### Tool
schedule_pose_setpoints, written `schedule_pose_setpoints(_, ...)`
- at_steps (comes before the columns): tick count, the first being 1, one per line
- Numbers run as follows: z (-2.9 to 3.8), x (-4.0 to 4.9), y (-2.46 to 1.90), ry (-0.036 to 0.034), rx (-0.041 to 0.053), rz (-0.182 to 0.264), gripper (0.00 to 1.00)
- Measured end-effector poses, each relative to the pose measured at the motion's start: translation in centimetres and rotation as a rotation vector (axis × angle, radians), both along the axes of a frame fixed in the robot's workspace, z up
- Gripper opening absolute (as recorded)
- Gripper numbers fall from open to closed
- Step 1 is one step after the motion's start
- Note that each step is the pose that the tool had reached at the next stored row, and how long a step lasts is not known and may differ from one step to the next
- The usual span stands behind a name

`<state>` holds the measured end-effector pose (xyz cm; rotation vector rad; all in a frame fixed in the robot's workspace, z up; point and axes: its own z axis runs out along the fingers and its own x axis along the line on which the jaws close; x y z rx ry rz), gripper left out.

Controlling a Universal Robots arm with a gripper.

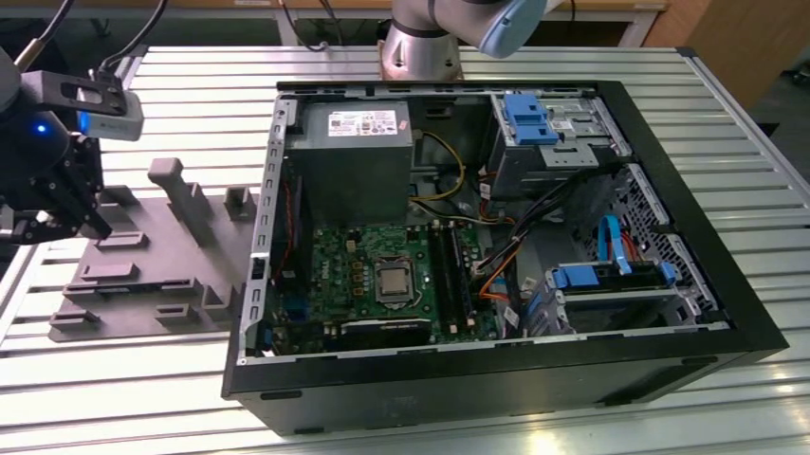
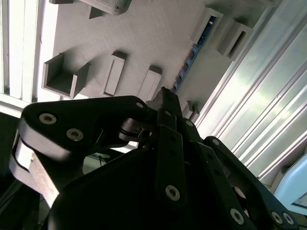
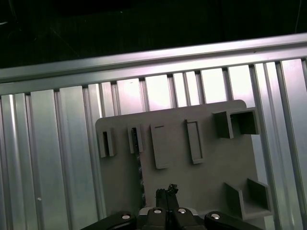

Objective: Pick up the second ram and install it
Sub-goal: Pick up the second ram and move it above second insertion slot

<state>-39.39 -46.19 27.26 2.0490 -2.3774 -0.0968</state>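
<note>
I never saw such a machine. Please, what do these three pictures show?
It is a robot arm with a gripper on its end. The exterior view looks at the metal table: an open computer case and, to the exterior view's left, a grey fixture plate. Both wrist views come from cameras on the arm, looking along the fingers at that plate. The second ram, a thin bluish board, stands on edge in the plate. The fingers are shut and hold nothing.
</note>
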Motion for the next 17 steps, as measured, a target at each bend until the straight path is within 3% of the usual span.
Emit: schedule_pose_setpoints(17, -0.65, 0.00, 0.00, 0.0000, 0.0000, 0.000, 0.11)
